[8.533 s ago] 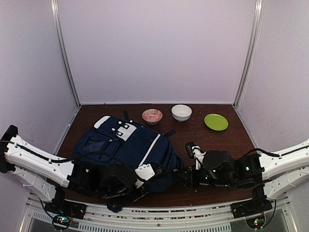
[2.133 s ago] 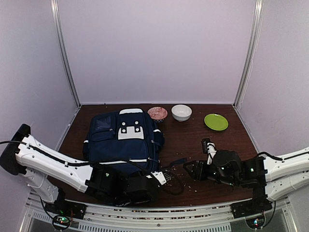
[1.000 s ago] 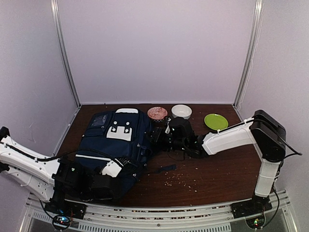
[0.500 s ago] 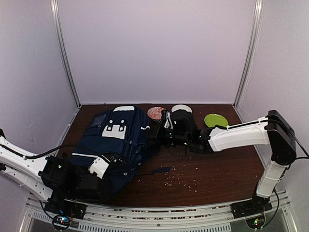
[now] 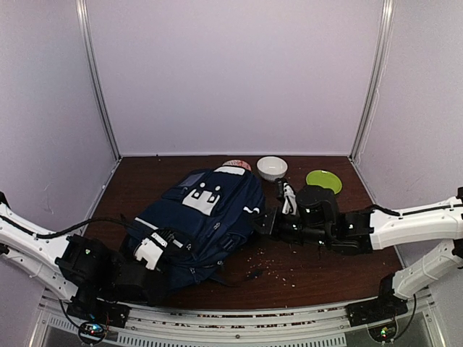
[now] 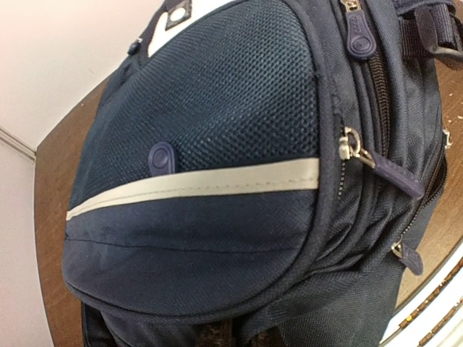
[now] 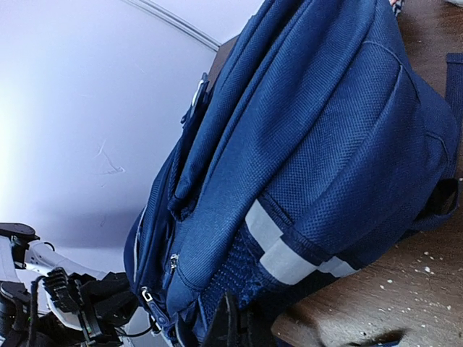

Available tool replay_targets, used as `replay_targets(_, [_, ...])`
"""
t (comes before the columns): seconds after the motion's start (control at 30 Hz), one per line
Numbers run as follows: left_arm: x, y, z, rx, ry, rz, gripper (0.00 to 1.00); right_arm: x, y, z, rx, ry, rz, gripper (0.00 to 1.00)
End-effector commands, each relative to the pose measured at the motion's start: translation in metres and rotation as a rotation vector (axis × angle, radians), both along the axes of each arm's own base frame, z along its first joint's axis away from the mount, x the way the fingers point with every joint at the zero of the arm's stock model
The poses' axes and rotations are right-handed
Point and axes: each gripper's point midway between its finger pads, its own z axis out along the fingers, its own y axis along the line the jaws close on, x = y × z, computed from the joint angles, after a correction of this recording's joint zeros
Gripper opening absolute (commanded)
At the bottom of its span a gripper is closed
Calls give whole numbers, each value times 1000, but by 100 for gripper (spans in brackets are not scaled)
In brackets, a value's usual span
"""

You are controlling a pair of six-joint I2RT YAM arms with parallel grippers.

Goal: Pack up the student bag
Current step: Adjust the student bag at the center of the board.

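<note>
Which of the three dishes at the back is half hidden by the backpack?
The reddish patterned bowl, leftmost of the three: the student bag covers most of it. The white bowl and green plate sit clear of the bag.

Table (image 5: 329, 264): bag (image 5: 210, 217), white bowl (image 5: 271, 168), green plate (image 5: 324, 179)

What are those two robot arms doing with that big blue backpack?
The two arms are working on the backpack, which lies slanted on the table. The left gripper is at its near corner and the right gripper is at its right side. I cannot tell whether either is gripping. A white bowl and a green plate sit behind it, outside the bag.
</note>
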Motion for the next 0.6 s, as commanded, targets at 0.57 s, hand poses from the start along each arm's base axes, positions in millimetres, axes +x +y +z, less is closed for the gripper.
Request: replay_targets(0.57, [35, -108, 7, -191, -138, -251, 0, 9, -105, -73, -181, -22, -280, 0])
